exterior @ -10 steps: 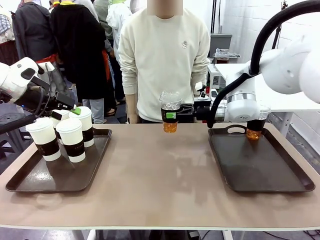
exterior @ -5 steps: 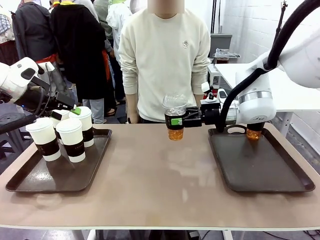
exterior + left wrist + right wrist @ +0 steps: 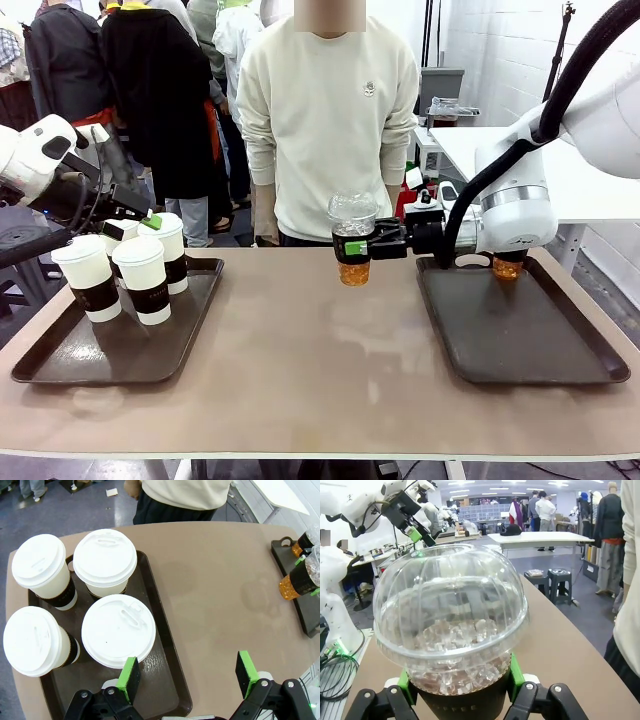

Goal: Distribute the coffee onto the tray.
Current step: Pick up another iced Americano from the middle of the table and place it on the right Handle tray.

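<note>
Right gripper [image 3: 356, 246] clamped its jaws on a clear domed iced cup [image 3: 352, 240]; left gripper [image 3: 187, 672] hung open over smooth white-lidded paper cups [image 3: 118, 630].

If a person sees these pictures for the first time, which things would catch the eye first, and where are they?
Probably the right gripper first: it holds a dome-lidded iced coffee cup by its dark sleeve, lifted above the table's far middle, in front of the person. Next, four white lidded cups crowded on the left tray, with the open left gripper hovering above that tray's edge. Another iced cup stands at the right tray's far end, partly behind the arm.
</note>
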Controlling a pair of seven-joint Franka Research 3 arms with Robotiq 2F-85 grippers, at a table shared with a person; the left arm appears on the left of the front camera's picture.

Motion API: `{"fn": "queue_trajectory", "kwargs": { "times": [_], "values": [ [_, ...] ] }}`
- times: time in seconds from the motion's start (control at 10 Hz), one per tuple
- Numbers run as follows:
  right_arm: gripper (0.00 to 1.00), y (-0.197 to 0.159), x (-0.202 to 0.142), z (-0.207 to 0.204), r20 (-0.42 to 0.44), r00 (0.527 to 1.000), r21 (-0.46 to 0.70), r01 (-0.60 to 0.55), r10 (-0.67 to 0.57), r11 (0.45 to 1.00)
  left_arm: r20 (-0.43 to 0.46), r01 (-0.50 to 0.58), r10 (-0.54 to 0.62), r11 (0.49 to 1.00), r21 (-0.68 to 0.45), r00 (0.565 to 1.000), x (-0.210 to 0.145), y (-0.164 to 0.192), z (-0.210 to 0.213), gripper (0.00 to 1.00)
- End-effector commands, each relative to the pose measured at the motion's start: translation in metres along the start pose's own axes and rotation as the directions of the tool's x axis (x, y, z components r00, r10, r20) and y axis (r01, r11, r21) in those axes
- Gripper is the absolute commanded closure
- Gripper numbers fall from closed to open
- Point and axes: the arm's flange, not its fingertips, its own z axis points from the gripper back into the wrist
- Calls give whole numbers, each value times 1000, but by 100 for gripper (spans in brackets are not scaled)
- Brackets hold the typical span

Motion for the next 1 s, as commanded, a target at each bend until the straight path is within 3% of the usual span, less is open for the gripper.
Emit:
{"fn": "queue_trajectory", "kwargs": {
  "times": [0.0,0.5,0.9],
  "values": [
    [19,-4,7,-3,4,1000,2,-11,11,1000,5,-10,10,1000,-2,1000,-1,1,0,0],
    [19,33,-15,54,60,998,-40,-13,15,999,5,-10,10,1000,-2,1000,-1,1,0,0],
    [19,38,-22,118,82,996,-109,29,-20,994,5,-10,10,1000,-2,1000,-1,1,0,0]
  ]
}}
